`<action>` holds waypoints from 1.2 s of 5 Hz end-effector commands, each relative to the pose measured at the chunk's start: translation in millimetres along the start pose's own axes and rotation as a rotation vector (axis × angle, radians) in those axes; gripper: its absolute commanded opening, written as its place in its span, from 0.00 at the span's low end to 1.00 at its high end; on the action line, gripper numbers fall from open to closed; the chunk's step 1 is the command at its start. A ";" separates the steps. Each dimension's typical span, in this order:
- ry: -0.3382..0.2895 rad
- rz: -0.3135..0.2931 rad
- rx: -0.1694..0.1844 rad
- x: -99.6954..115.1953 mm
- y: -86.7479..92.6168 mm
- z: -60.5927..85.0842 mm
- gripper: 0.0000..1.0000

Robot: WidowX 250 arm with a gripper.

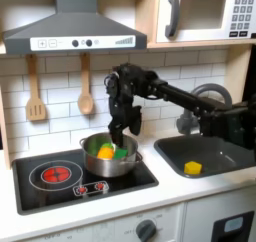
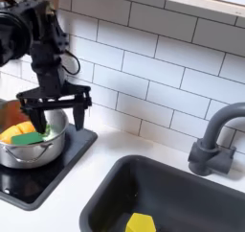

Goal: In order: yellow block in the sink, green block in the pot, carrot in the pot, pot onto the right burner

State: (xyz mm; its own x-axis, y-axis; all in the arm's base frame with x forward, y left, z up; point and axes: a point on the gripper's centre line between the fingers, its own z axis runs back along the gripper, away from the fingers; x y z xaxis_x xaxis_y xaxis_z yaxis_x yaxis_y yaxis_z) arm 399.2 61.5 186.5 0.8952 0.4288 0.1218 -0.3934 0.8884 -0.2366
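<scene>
Three of four steps judged done: yellow block [image 1: 193, 167] lying on the floor of the sink [image 1: 232, 154], seen again at the bottom edge of the second exterior view; green block [image 2: 32, 137] and carrot [image 2: 19, 131] both inside the pot [image 1: 108, 168], green one toward the second exterior view's right, orange one touching it on the left. Pot sitting on the black cooktop [image 1: 40, 188], on the burner toward the first exterior view's right, with the glowing red burner [image 1: 55, 173] beside it on the left and the red knobs [image 1: 90, 189] just in front. Gripper [image 2: 57, 104] hanging directly above the pot, jaws spread wide, nothing between them, fingertips already below the rim. Remaining: the slide, if any is needed at all, since the pot looks already on or close to the burner named; risk here of pushing it the wrong way by reading "right" from the wrong side. Other hazards: moving with fingers this wide and catching one tip on the rim, tipping the pot and spilling both toys; hooking the far wall too high and rocking it instead of sliding; pushing too far toward the sink and running the base over the cooktop edge onto the white counter [image 2: 67, 193]; catching a side handle and spinning the pot in place.
</scene>
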 end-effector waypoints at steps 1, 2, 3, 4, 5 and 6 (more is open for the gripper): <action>-0.027 0.002 -0.015 -6.2 5.1 17.2 1.00; -0.062 -0.023 -0.032 -11.0 -0.4 31.7 1.00; -0.068 -0.048 -0.035 -19.3 0.6 34.3 1.00; -0.066 -0.081 -0.031 -28.8 -0.8 35.1 1.00; -0.078 -0.114 -0.032 -38.7 -0.5 40.1 1.00; -0.081 -0.143 -0.040 -51.7 -4.6 44.0 1.00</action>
State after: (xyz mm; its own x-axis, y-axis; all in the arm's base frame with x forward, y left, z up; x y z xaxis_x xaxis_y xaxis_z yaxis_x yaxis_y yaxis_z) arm 345.0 44.0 224.1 0.9209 0.3133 0.2319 -0.2555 0.9345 -0.2479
